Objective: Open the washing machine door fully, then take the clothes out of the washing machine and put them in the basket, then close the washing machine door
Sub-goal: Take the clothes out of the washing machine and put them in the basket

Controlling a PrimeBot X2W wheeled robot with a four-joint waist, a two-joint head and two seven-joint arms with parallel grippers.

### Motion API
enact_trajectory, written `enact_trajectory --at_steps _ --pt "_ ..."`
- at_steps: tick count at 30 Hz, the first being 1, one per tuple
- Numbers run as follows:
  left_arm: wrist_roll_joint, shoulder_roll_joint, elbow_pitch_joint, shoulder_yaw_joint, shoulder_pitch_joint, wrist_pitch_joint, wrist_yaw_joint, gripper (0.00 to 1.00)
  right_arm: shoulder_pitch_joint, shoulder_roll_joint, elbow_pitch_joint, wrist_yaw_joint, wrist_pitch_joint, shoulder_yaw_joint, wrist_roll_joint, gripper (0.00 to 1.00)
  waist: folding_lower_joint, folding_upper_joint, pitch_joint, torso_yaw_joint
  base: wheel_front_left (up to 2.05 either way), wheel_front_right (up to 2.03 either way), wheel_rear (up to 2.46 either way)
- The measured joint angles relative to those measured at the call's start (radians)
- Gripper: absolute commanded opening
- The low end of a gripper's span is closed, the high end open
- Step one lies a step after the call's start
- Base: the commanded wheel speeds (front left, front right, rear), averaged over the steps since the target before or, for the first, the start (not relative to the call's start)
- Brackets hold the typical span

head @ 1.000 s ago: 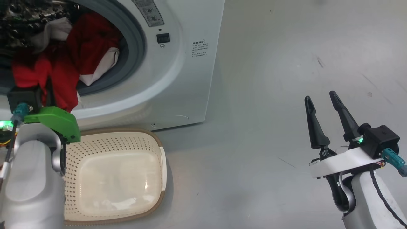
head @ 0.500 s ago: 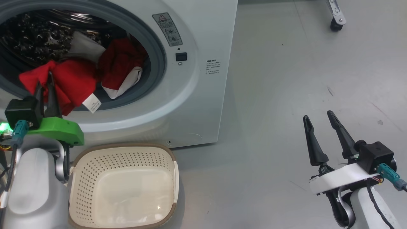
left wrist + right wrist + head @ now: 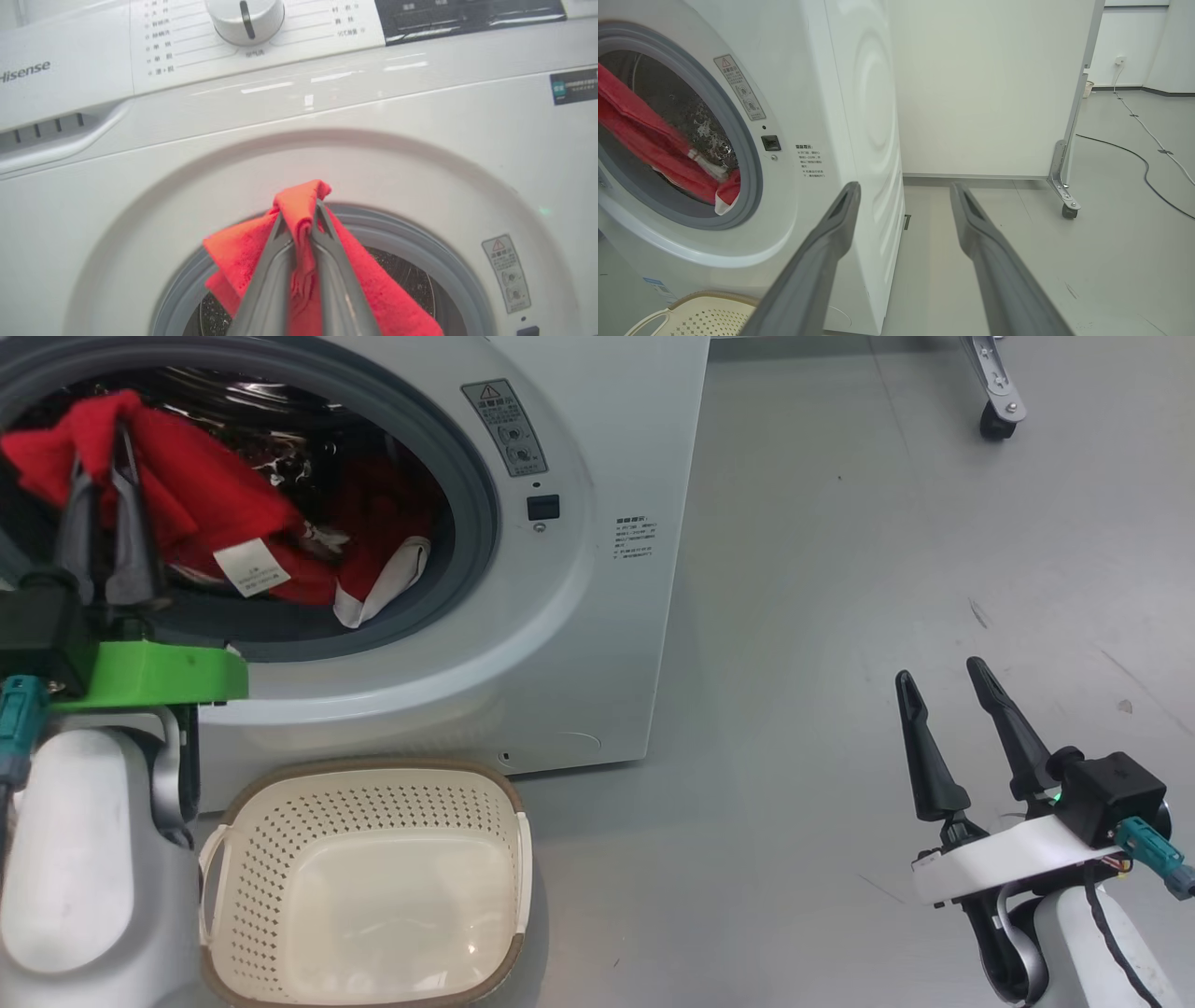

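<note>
- left gripper (image 3: pixel 101 457) sits at 10 o'clock in the head view. its fingers are pinched together on a fold of the clothes (image 3: pixel 196 495).
- in the left wrist view a red tuft pokes past the fingertips toward 12 o'clock, with cloth hanging on both sides of the fingers.
- the rest of the clothes trail from the grip toward 4 o'clock, inside the mouth of the washing machine (image 3: pixel 579 616).
- white label (image 3: pixel 247 565) lies just at 4 o'clock of the grip. the white trim droops near the grey seal (image 3: pixel 471 551) at the opening's lower right.
- basket (image 3: pixel 373 767) is on the floor at 7 o'clock, just in front of the machine and below the opening.
- the machine's white front lip runs between the cloth and the basket.
- green bracket (image 3: pixel 159 672) and pale forearm (image 3: pixel 84 859) of the left arm leave the basket's left edge in view.
- right gripper (image 3: pixel 938 672) is at 4 o'clock with its fingers spread apart, gripping nothing. it is over bare floor, well apart from the machine.
- caster wheel (image 3: pixel 994 425) is at 2 o'clock on the floor.
- warning sticker (image 3: pixel 509 425) is on the machine front, at 3 o'clock of the opening.
- cable (image 3: pixel 1134 154) lies on the floor at 3 o'clock in the right wrist view.
</note>
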Motion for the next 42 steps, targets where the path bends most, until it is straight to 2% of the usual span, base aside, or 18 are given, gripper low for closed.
enact_trajectory --at_steps 5,11,27,42 --pt "0.007 -0.002 -0.122 -0.003 0.0 0.0 0.0 0.0 0.003 0.002 -0.005 0.0 0.0 -0.003 0.0 1.0 0.0 0.0 0.001 0.002 0.0 0.0 0.0" --pt "0.017 -0.007 -0.15 -0.022 0.046 0.0 -0.004 0.0 0.013 0.005 -0.01 0.0 0.0 -0.002 0.0 1.0 0.0 0.0 0.005 0.004 0.0 0.0 0.0" --pt "0.018 -0.013 -0.028 -0.063 0.233 0.0 -0.016 0.0 0.018 0.008 -0.015 0.0 0.0 0.001 0.0 1.0 0.0 0.0 0.026 0.002 0.0 0.0 0.0" --pt "0.017 -0.014 0.094 -0.099 0.28 0.057 -0.035 0.0 0.015 0.007 -0.035 0.0 0.0 0.024 0.0 1.0 0.0 0.0 0.086 -0.011 0.0 0.0 0.0"
